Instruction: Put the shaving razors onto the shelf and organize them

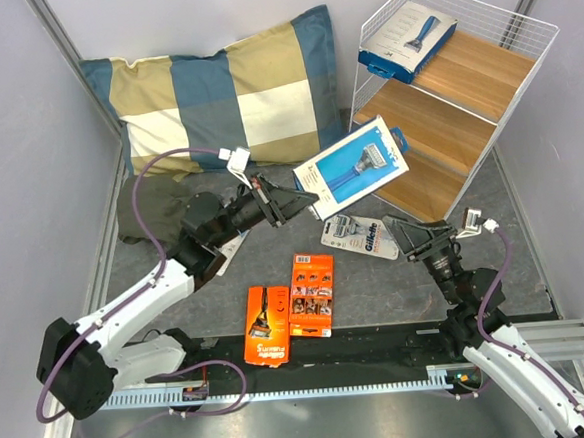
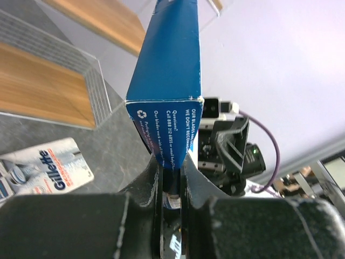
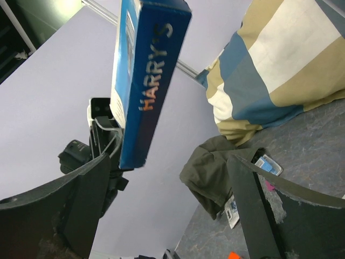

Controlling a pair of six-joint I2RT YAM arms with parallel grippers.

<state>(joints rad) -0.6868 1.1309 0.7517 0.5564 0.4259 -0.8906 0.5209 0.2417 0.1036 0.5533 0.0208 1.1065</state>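
My left gripper [image 1: 301, 200] is shut on the bottom edge of a blue razor box [image 1: 354, 167] and holds it in the air between the pillow and the shelf [image 1: 464, 97]. In the left wrist view the box [image 2: 167, 70] stands edge-on, pinched between the fingers of that gripper [image 2: 171, 167]. A second blue box [image 1: 408, 38] lies on the shelf's top board. A grey Gillette blister pack [image 1: 360, 236] and two orange cards [image 1: 312, 295] [image 1: 265, 326] lie on the mat. My right gripper [image 1: 402, 239] is open beside the blister pack, holding nothing; its view shows the held box [image 3: 151, 81] beyond its spread gripper [image 3: 167, 189].
A blue-and-tan checked pillow [image 1: 228, 88] leans at the back. A dark cloth [image 1: 156, 208] lies under the left arm, with a small pack [image 3: 268, 164] poking out from its edge. Grey walls close in on both sides. The lower shelf boards [image 2: 38, 86] are bare.
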